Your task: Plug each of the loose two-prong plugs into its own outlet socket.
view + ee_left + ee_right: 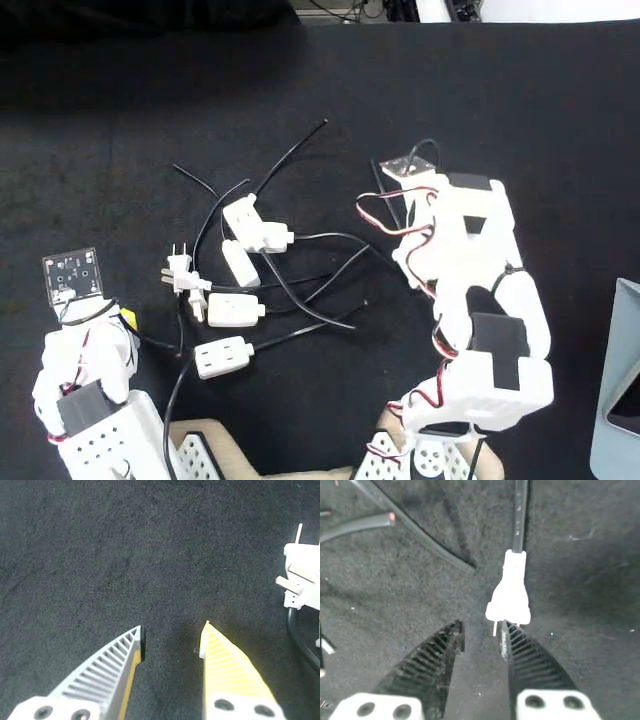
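Right gripper [481, 630] has its black fingers spread apart, with a small white two-prong plug [509, 597] lying on the black cloth table [500, 100] just past the tips, prongs right beside one finger. Left gripper [172, 630] is spread open too, low over the cloth. The white plastic outlet sockets [222, 356] are bunched mid-table.

Matt white plastic plug [509, 596], fuzzy cloth [580, 570]
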Available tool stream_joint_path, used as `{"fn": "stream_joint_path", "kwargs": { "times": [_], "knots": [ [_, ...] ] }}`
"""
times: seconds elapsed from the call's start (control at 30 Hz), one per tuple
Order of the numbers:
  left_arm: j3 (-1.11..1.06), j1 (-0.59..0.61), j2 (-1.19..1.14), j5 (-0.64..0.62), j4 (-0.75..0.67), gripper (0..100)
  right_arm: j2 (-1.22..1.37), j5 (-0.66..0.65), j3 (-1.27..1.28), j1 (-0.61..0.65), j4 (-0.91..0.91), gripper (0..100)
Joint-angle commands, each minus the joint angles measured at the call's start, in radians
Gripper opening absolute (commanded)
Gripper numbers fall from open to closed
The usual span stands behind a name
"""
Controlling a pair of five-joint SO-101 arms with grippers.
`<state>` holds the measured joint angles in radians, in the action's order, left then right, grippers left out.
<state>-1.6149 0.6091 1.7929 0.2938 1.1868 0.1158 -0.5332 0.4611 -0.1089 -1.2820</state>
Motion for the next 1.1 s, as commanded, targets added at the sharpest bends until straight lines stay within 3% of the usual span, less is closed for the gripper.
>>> {"fn": "stream_joint_path", "kwargs": {
  "times": [0.0,0.87,1.07],
  "knots": [
    [0.013,0.002,0.002,0.005,-0.018,20,0.012,-0.008,-0.016,-0.012,0.041,13.0],
    [0.013,0.002,0.002,0.006,-0.018,20,0.013,-0.008,-0.050,-0.025,0.083,13.0],
    [0.013,0.002,0.002,0.006,-0.017,20,0.024,-0.066,-0.027,-0.040,0.084,12.9]
  ]
}}
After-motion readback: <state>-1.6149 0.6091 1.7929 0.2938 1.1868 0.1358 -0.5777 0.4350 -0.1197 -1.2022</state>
